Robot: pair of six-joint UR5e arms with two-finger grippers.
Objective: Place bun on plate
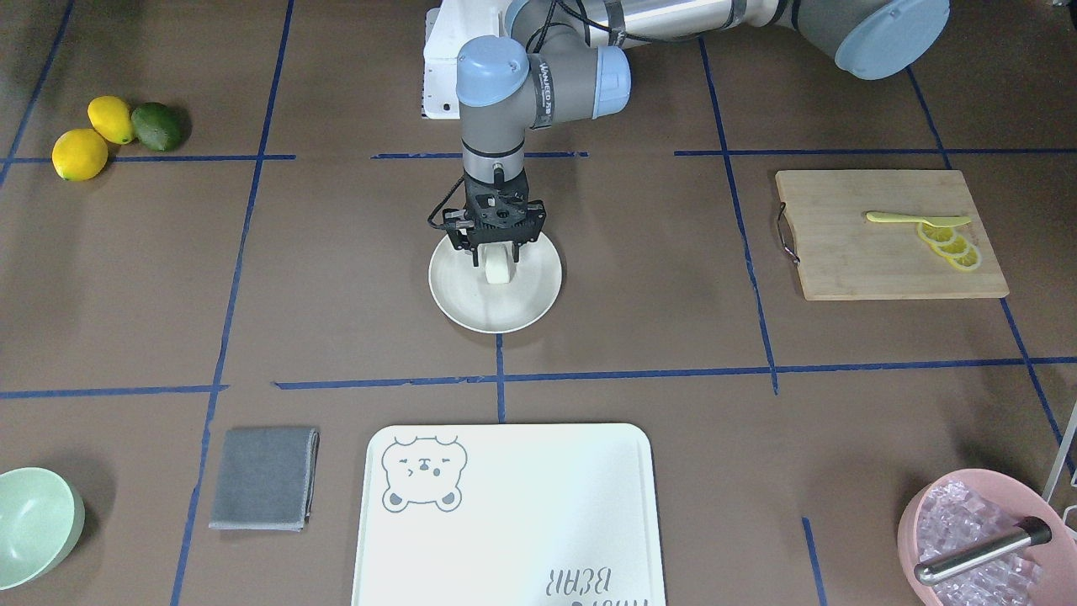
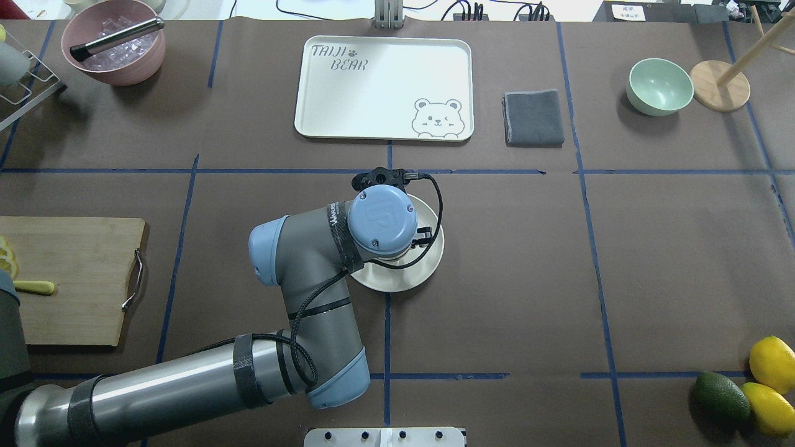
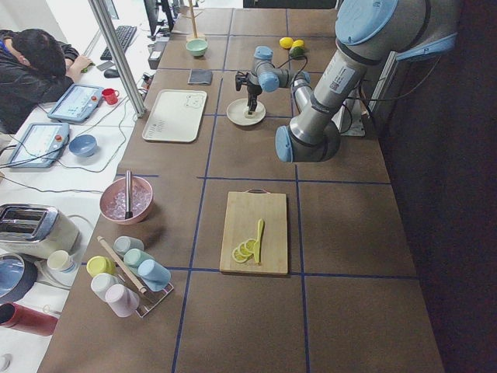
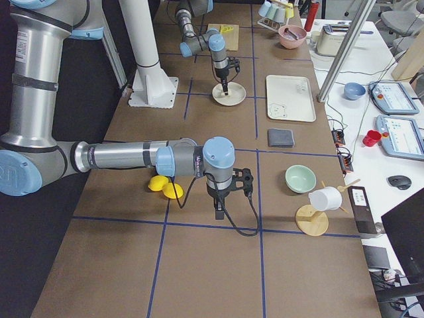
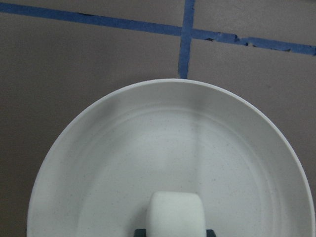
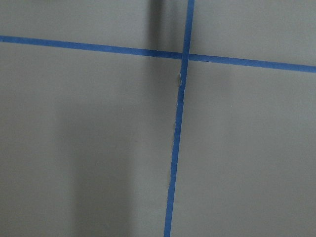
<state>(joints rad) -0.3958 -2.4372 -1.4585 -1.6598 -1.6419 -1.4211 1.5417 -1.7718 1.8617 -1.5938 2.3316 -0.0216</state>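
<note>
The left hand (image 1: 496, 257) stands upright over the cream plate (image 1: 468, 308), opening to release the white bun (image 1: 497, 271); the right hand (image 4: 218, 213) cannot be judged.

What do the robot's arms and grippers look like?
Both the left arm and the right arm have silver tubes, grey joints and light-blue caps. Black straps hold a black cable along the left arm. The left gripper and the right gripper are black. The left wrist bears dark lettering.

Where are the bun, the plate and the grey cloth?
bun (image 1: 497, 271), front-facing view, its white side.
plate (image 1: 471, 308), front-facing view, bare front part.
grey cloth (image 1: 262, 477), front-facing view, its middle.
</note>
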